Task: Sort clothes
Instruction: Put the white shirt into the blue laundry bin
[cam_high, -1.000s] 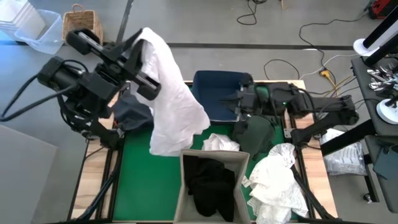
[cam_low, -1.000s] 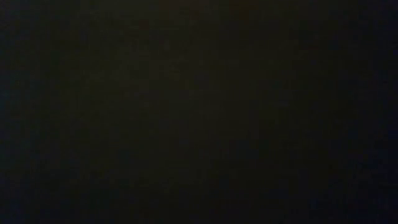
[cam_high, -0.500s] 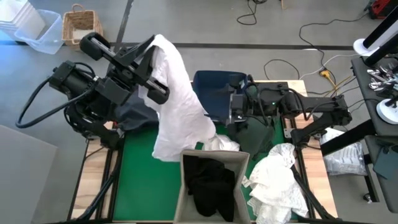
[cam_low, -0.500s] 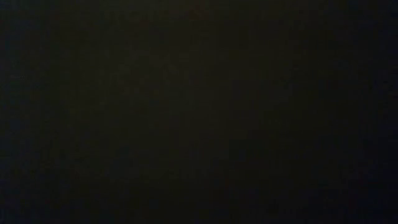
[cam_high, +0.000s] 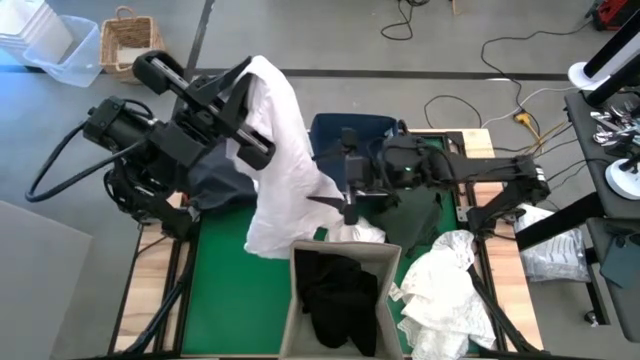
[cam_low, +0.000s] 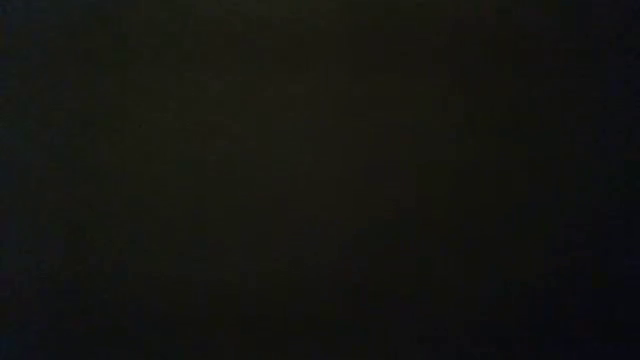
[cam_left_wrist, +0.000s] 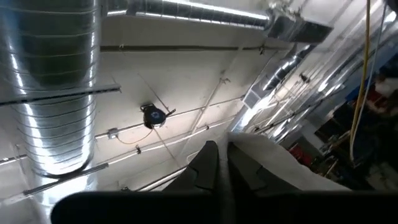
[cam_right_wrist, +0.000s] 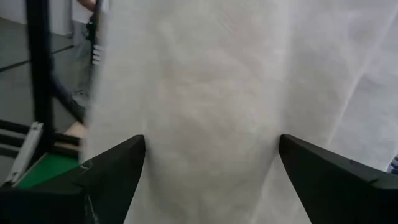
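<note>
On the left, the left pincer (cam_high: 243, 112) is lifted high above the bench (cam_high: 225, 270) and pinched tight on the top of a big white garment (cam_high: 285, 170). The cloth hangs down long and loose — likely held up so it can open out and be sorted. Behind it a dark grey garment (cam_high: 215, 185) lies in a heap by the left arm.

In the middle, the right pincer (cam_high: 345, 185) reaches sideways at the hanging cloth with its fingers spread wide and nothing in them, the white cloth just in front — it looks ready to catch a second spot.

Near the front stands the beige bin (cam_high: 297, 300) with black clothes (cam_high: 335, 290) inside. Further right, a dark green garment (cam_high: 415, 215) and a crumpled white pile (cam_high: 445, 290) wait on the bench.
</note>
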